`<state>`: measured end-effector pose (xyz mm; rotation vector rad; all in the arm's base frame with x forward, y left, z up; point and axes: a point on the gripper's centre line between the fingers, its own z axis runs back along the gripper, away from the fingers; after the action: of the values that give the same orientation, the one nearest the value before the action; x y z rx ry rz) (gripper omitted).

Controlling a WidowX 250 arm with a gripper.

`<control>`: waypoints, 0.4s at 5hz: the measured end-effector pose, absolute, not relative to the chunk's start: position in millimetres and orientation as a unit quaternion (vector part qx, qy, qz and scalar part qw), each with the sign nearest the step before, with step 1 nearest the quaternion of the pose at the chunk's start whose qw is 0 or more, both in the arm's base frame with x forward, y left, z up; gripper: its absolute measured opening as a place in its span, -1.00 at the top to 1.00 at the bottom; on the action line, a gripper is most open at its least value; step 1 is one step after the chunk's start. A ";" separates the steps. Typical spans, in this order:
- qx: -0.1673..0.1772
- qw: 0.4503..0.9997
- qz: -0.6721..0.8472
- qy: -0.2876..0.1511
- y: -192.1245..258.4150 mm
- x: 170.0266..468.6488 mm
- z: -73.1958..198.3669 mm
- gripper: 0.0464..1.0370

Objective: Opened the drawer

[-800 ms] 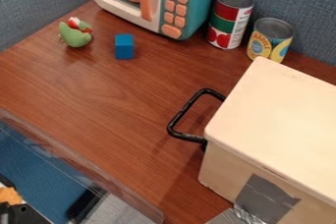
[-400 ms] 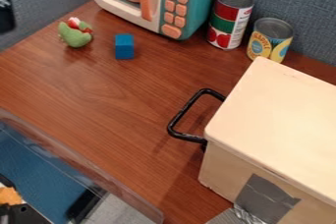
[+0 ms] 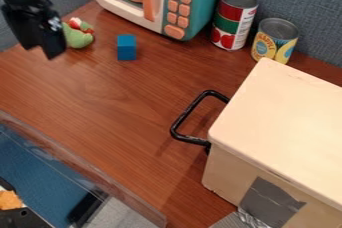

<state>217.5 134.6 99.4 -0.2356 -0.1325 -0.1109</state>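
Blk gripper upper L — opening unclear — well apart from blk handle

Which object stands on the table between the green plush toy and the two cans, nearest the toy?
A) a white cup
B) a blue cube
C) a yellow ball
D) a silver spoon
B: a blue cube sits on the wooden table, just beside the green toy.
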 end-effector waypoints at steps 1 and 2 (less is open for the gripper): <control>-0.129 0.987 -0.072 -0.059 92.6 219.1 87.0 -0.92; -0.139 0.986 -0.076 -0.048 63.8 222.9 76.7 -0.92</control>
<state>222.9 63.8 76.7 -0.2785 -0.0973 -0.1531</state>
